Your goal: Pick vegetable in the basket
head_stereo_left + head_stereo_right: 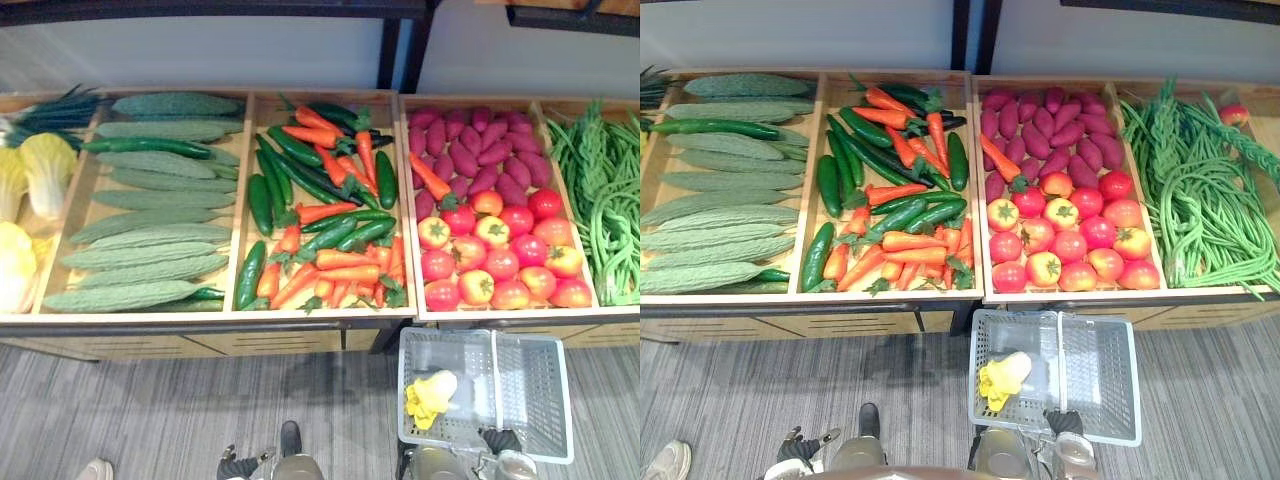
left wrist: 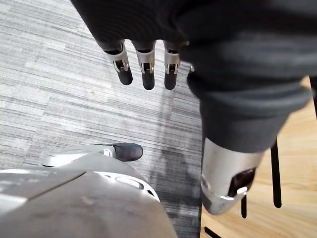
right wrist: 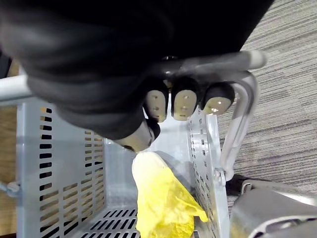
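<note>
Head stereo pair looking down at shared basket [image 1: 535, 385], wrist cameras close-up

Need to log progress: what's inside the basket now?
One yellow leafy vegetable lies in the grey basket, in its left half. The floor beneath it is covered.

No text, labels, brands or numbers were readable: none on the wooden crates [image 1: 200, 318], none on the grey basket [image 1: 535, 395].
</note>
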Controlling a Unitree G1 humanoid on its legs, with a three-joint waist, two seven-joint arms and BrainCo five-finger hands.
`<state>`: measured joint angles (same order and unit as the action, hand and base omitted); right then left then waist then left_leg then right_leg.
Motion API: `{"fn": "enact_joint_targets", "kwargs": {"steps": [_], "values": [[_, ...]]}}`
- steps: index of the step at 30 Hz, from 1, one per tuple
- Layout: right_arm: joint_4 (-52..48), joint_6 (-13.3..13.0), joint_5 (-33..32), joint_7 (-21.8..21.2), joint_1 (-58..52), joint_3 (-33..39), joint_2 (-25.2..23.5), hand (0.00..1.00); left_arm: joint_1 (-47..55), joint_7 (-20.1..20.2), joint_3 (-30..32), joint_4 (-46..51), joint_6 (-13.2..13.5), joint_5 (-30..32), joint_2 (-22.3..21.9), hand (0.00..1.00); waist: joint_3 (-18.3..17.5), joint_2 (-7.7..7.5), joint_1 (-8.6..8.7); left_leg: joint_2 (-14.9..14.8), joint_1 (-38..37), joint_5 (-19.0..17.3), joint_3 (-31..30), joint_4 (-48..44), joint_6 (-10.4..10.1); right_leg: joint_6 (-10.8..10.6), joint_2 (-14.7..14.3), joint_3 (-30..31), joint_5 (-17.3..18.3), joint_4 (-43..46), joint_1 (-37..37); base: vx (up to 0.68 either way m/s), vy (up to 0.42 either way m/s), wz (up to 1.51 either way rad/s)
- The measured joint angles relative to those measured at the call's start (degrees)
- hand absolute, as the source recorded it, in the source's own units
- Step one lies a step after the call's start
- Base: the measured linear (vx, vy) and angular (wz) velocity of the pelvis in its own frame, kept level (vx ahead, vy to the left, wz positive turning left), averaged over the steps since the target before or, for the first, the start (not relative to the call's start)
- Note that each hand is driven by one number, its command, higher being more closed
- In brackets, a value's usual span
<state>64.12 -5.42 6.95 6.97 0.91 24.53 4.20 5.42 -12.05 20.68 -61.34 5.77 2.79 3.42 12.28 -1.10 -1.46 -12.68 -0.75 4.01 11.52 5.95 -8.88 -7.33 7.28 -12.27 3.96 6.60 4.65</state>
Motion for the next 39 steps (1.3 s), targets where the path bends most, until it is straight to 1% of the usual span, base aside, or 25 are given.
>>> {"fn": "enact_joint_targets", "kwargs": {"steps": [3,4,7,9,11,14,16,18,21,23,24,25,26,28,29,31,32,34,36,37,38,39], "values": [[2.1,0.2,-0.2,0.0,-0.2,2.9,-1.1,1.00,1.4,0.0,0.5,-0.4,-0.2,-0.3,-0.4,0.00,-1.3,-0.28,0.04,0.7,0.9,-0.6,0.6,0.0,0.2,-0.3,0.3,0.4,-0.8,-2.6,-0.1,-0.01,0.053,-0.03],[2.3,0.5,-0.4,0.0,-0.5,4.5,-1.4,1.00,1.8,0.0,1.2,-0.5,-0.2,-0.3,-0.9,0.00,-1.9,-0.34,0.05,1.0,1.2,-0.8,1.0,0.0,0.3,-0.3,0.5,0.8,-1.8,-3.8,-0.2,0.04,0.060,-0.14],[2.3,1.4,-0.8,0.0,-1.2,7.5,-1.4,1.00,1.7,-0.1,2.1,-1.9,-0.2,-0.4,-1.0,0.00,-3.0,-0.03,0.46,1.7,1.2,-0.6,2.0,-0.3,0.5,-0.6,1.0,1.6,-3.6,-4.9,-0.2,0.10,0.040,-0.13],[2.3,1.5,-0.8,0.1,-1.1,8.7,-1.3,1.00,1.7,-0.1,2.1,-2.0,-0.2,-0.4,-1.0,0.00,-3.1,0.23,1.27,2.0,1.1,-0.6,1.9,-0.4,0.5,-0.6,1.3,1.5,-3.7,-4.9,-0.5,0.12,0.022,0.03],[2.3,1.7,-0.8,0.1,-1.3,9.8,-1.3,1.00,1.5,-0.1,2.2,-1.8,-0.1,-0.4,-1.0,0.00,-3.3,0.50,1.55,2.4,1.1,-0.6,1.7,-0.4,0.5,-0.6,1.6,0.9,-3.7,-5.4,-1.1,0.08,0.015,0.13],[2.2,1.8,-0.8,0.1,-1.7,11.7,-1.3,1.00,1.0,-0.2,2.3,-1.3,0.0,-0.5,-1.2,0.00,-3.6,1.06,1.51,3.0,1.5,-0.6,1.7,-0.4,0.5,-0.7,2.2,0.3,-3.7,-5.9,-1.2,0.06,0.017,0.10],[2.1,1.8,-0.7,0.1,-1.7,12.3,-1.3,1.00,0.9,-0.2,2.5,-1.3,0.0,-0.5,-1.2,0.00,-3.6,1.09,1.57,3.0,1.5,-0.6,2.1,-0.4,0.5,-0.7,2.2,0.6,-3.7,-6.0,-1.1,0.03,0.005,-0.06],[2.0,1.8,-0.7,0.1,-1.7,13.4,-1.4,1.00,0.9,-0.2,4.0,-1.2,0.0,-0.5,-1.5,0.00,-3.6,1.09,1.50,2.9,1.3,-0.6,3.0,-0.4,0.4,-0.7,2.0,1.4,-3.7,-6.0,-0.9,0.00,-0.006,-0.18],[1.8,1.8,-0.6,0.1,-1.9,14.7,-1.1,1.00,1.0,-0.2,7.6,-1.2,-0.1,-0.5,-2.4,0.00,-3.6,1.12,1.43,2.8,-0.4,-1.2,5.3,-0.3,0.2,-0.8,1.8,3.3,-3.8,-5.6,-0.9,-0.02,-0.003,-0.30],[1.5,2.3,-0.6,0.1,-2.2,16.1,-0.8,1.00,0.7,-0.3,11.1,-1.3,-0.2,-0.5,-2.8,0.00,-3.8,1.29,1.51,2.8,-0.9,-1.8,6.0,-0.3,0.4,-0.8,1.8,3.9,-3.9,-5.5,-0.8,-0.03,0.007,-0.26],[1.4,2.3,-0.6,0.1,-2.5,17.3,-0.7,1.00,0.2,-0.7,14.3,-1.2,-0.3,-0.6,-2.6,0.00,-3.8,1.21,1.47,2.9,-1.3,-2.0,6.9,-0.3,0.5,-0.9,1.8,4.8,-4.0,-5.5,-0.7,-0.03,0.018,-0.27],[1.3,2.4,-0.3,0.1,-2.7,18.1,-0.6,1.00,-0.3,-1.4,20.4,-1.1,-0.4,-2.7,-2.3,0.00,-3.9,1.14,1.37,3.0,-1.8,-2.3,7.7,-0.3,0.6,-0.9,1.9,5.6,-4.0,-5.6,-0.7,-0.02,0.015,-0.27],[1.3,2.4,-0.3,0.1,-2.8,18.3,-0.6,1.00,-0.5,-1.6,21.6,-1.1,-0.5,-3.0,-2.1,0.00,-4.0,1.11,1.37,3.0,-1.8,-2.3,8.0,-0.3,0.6,-0.9,1.9,5.7,-4.0,-5.6,-0.6,-0.02,0.013,-0.29],[1.2,2.6,-0.1,0.1,-2.8,19.2,-0.6,1.00,-1.9,-5.0,31.3,0.4,-0.9,-8.2,-0.3,0.00,-4.4,1.08,1.34,3.0,-1.9,-2.8,8.9,-0.3,0.5,-1.0,1.7,6.9,-4.1,-5.5,0.2,0.00,0.007,-0.23],[1.2,2.6,-0.1,0.1,-2.9,19.6,-0.5,1.00,-2.4,-6.5,33.3,1.2,-0.9,-10.0,0.1,0.00,-4.5,1.11,1.38,3.0,-1.9,-2.8,9.1,-0.3,0.5,-1.0,1.7,7.0,-4.1,-5.5,0.2,0.02,0.002,-0.16],[1.1,2.7,-0.1,0.1,-3.0,19.9,-0.5,1.00,-4.1,-11.8,38.9,6.4,-0.5,-14.3,1.6,0.00,-4.6,1.14,1.22,3.1,-2.5,-3.0,9.9,-0.4,0.4,-1.0,1.6,8.0,-4.1,-5.5,0.3,0.03,0.002,-0.20],[1.0,2.7,-0.1,0.1,-3.2,19.8,-0.5,1.00,-4.2,-12.8,40.0,8.5,-0.2,-15.2,1.6,0.00,-5.0,1.18,1.25,3.1,-2.5,-3.1,10.0,-0.4,0.4,-1.0,1.6,8.1,-4.1,-5.6,0.4,0.05,0.001,-0.20],[0.6,2.7,-0.1,0.3,-3.9,18.8,-0.5,1.00,-4.6,-18.7,41.0,19.2,1.6,-16.2,1.5,0.00,-5.9,1.40,1.22,3.1,-2.4,-3.4,10.1,-0.4,0.5,-1.1,1.6,8.4,-4.2,-5.3,0.8,0.08,0.001,-0.09],[-0.2,2.5,-0.1,0.4,-4.8,17.5,-0.6,1.00,-5.2,-22.5,42.1,26.7,3.2,-16.2,1.5,0.00,-6.4,1.24,1.23,3.2,-2.4,-3.4,10.4,-0.4,0.5,-1.1,1.5,9.1,-4.2,-5.3,1.1,0.07,-0.002,-0.11],[-0.4,2.1,-0.1,0.6,-5.1,16.9,-0.7,1.00,-5.9,-26.0,42.8,34.0,4.8,-16.1,1.5,0.00,-6.6,1.18,1.20,3.3,-2.5,-3.4,10.5,-0.4,0.5,-1.1,1.4,9.3,-4.2,-5.4,1.1,0.05,-0.004,-0.09],[-0.5,2.1,-0.1,0.7,-5.2,16.4,-0.7,1.00,-6.1,-27.3,42.7,36.8,5.4,-15.8,1.5,0.00,-6.6,1.15,1.24,3.3,-2.6,-3.4,10.5,-0.4,0.5,-1.1,1.4,9.3,-4.2,-5.3,1.1,0.05,-0.005,-0.06],[-0.8,1.7,-0.1,0.8,-5.7,15.3,-0.8,1.00,-6.6,-29.1,42.4,42.3,6.2,-15.4,1.5,0.00,-6.7,1.09,1.23,3.3,-2.7,-3.4,10.6,-0.4,0.5,-1.1,1.4,9.4,-4.2,-5.3,1.0,0.03,-0.004,-0.03]]}}
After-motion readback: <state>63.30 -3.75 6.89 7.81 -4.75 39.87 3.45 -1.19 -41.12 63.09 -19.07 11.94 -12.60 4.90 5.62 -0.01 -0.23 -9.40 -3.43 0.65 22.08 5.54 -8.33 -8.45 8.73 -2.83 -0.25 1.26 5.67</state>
